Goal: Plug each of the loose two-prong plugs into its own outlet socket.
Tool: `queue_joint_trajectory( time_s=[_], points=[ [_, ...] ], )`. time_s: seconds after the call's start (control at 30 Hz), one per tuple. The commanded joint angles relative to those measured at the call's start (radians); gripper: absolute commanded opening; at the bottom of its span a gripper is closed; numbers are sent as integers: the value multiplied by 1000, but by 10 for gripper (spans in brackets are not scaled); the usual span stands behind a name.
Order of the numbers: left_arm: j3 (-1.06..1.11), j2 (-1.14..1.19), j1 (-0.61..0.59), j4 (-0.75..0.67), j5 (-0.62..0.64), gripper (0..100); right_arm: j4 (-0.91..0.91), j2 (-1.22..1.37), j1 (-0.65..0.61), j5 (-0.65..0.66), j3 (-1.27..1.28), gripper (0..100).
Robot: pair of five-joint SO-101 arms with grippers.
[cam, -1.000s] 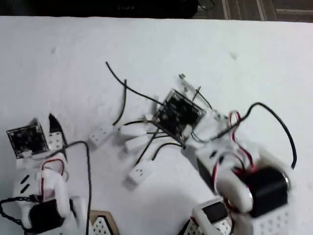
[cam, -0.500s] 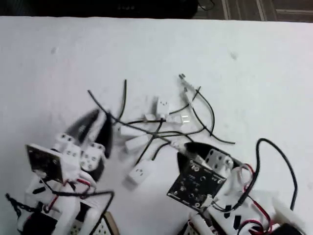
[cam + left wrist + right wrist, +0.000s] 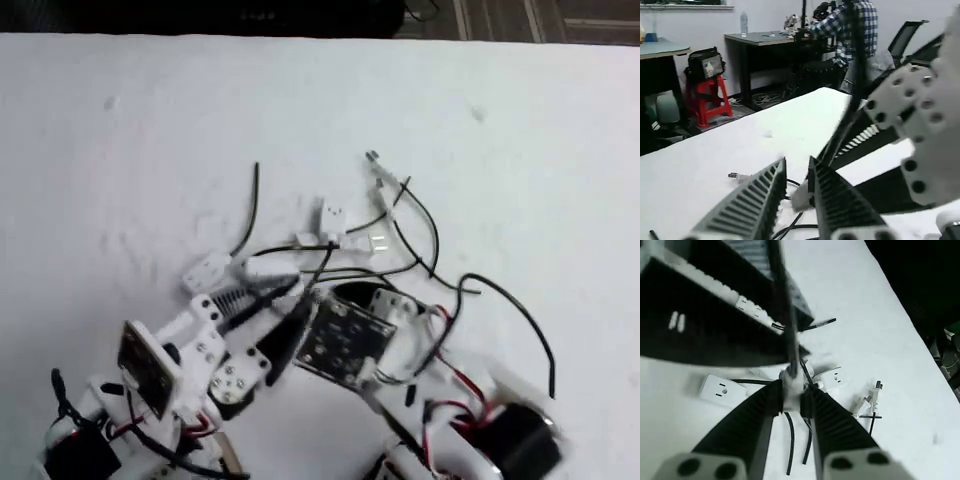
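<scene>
Plug (image 3: 789,390), likely, clamped by right gripper (image 3: 792,394) fingers; nearest outlet socket (image 3: 720,387) lies toward left edge of desk (image 3: 110,150), near left gripper (image 3: 797,164), fingers slightly parted.

The counter (image 3: 120,120) has a matt white surface with a faint grain, like paper or cloth. The outlet socket (image 3: 720,388) is smooth white plastic with a slight gloss, and so is the plug (image 3: 790,382) pinched in the right pincer (image 3: 794,397). A loose plug (image 3: 866,402) ends in dull metal prongs. The cords (image 3: 250,205) wear a smooth, black, rubbery sheath. The right pincer and the left pincer (image 3: 797,167), its jaws parted, are both matt black plastic with ribbed faces, fixed to hard white plastic arm shells (image 3: 205,345) dotted with screw holes.
</scene>
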Motion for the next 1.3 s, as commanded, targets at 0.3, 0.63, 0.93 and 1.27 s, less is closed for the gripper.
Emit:
queue_joint_trajectory(
  time_s=[0.3, 0.63, 0.93, 1.27],
  points=[
    [-127, 5, -4, 104, -75, 94, -99, 7, -5, 0, 72, 19],
    [-311, 5, -621, 377, -77, 95, -214, 225, -10, -64, 68, 19],
    [-249, 5, -1000, 414, -264, 94, -450, 568, -97, -141, 64, 19],
    [104, 5, -1268, 135, -261, 94, -608, 875, -117, -224, -84, 19]
  ],
)
